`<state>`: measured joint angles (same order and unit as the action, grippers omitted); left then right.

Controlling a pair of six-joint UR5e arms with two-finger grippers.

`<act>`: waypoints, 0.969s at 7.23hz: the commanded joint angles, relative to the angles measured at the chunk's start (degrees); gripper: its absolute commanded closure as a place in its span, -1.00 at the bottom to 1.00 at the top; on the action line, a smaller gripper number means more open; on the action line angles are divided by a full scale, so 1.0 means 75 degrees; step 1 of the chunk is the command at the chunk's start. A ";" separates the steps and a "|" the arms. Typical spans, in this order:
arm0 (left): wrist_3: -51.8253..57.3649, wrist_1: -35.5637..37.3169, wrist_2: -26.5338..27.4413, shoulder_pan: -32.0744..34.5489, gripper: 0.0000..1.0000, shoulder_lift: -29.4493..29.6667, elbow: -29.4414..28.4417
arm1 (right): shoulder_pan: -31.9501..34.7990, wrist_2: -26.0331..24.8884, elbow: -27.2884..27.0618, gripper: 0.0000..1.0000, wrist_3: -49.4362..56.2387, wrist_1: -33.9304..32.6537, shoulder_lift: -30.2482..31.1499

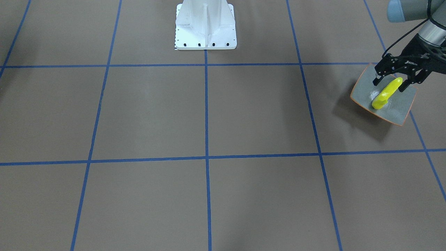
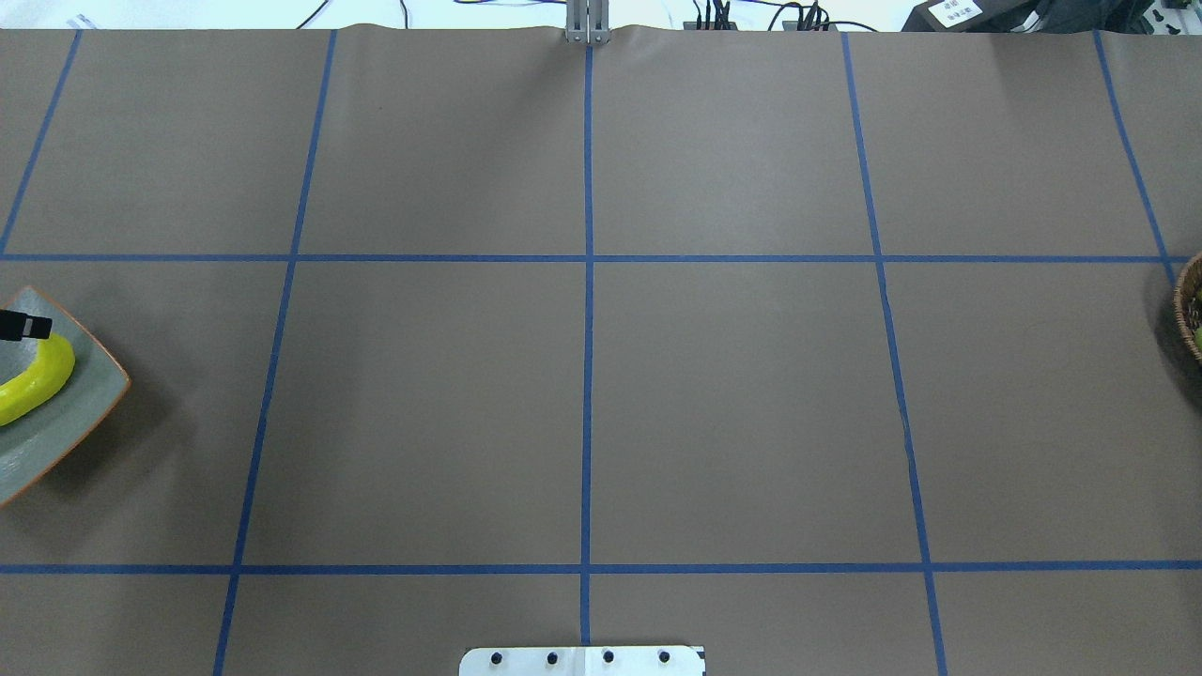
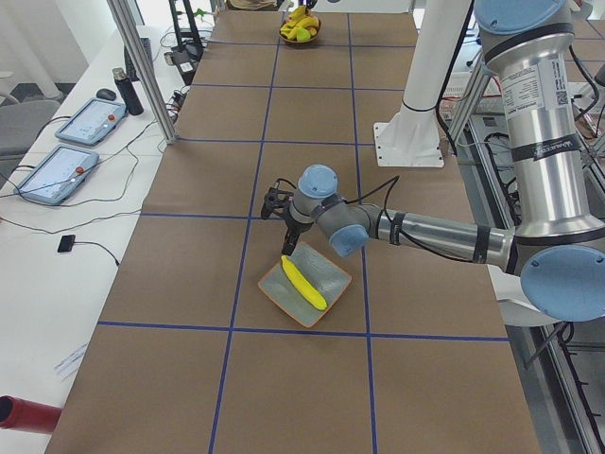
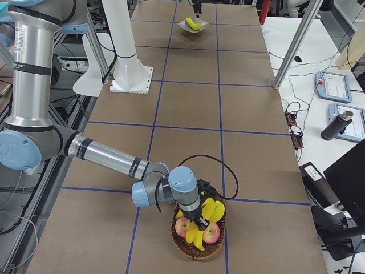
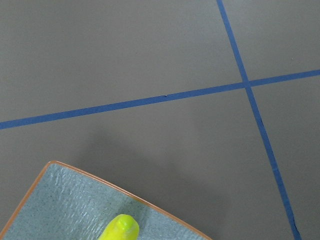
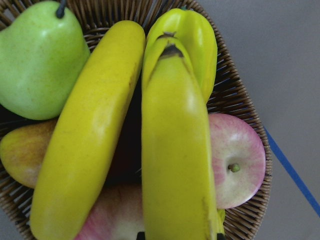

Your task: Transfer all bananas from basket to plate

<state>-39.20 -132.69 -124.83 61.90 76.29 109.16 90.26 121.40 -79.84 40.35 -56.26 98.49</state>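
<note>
- My left claw point(image 1: 389, 84) hangs at the right edge of the front-facing view. Its jaws are apart, one finger on either side of the upper end of the delivered banana point(image 1: 385, 94).
- That fruit lies across the grey inside of the plate point(image 1: 400, 112).
- There I would rise straight up with the jaws wide, so that no finger catches the fruit and rolls it towards the orange rim.
- My right claw point(image 4: 201, 221) is down in the basket point(image 4: 181, 244), at the lower centre of the right-side view. I cannot tell whether it is apart or clamped.
- The middle banana point(image 6: 175, 150) fills the centre of my right wrist view and lies on top of the pile. The long banana point(image 6: 85, 135) is just beside it on the left, and a third banana point(image 6: 189, 37) sits at the top.
- I judge the middle one the best pick. I would take it across its width, near mid-length, since a smooth curved fruit held by one end would likely swing.
- I would lift it vertically. The pear point(image 6: 40, 55) at upper left and the apple point(image 6: 235, 165) at right sit close enough to be dragged along.
</note>
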 commanded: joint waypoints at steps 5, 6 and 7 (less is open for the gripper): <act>-0.0012 -0.0003 -0.0009 -0.0027 -1.00 0.0035 0.0035 | 0.0681 0.0102 -0.1563 1.00 -0.0116 -0.3061 -0.1070; -0.0081 0.0009 0.0003 -0.0027 -1.00 0.0163 0.0035 | 0.0681 0.0276 -0.1694 1.00 -0.0792 -0.3324 -0.1399; -0.0117 0.0009 0.0003 -0.0027 -1.00 0.0292 0.0047 | 0.0669 0.0695 -0.1741 1.00 -0.1680 -0.3292 -0.1623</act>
<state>-39.69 -132.66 -124.84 61.72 77.38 109.42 95.31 123.69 -91.79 34.92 -79.37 88.94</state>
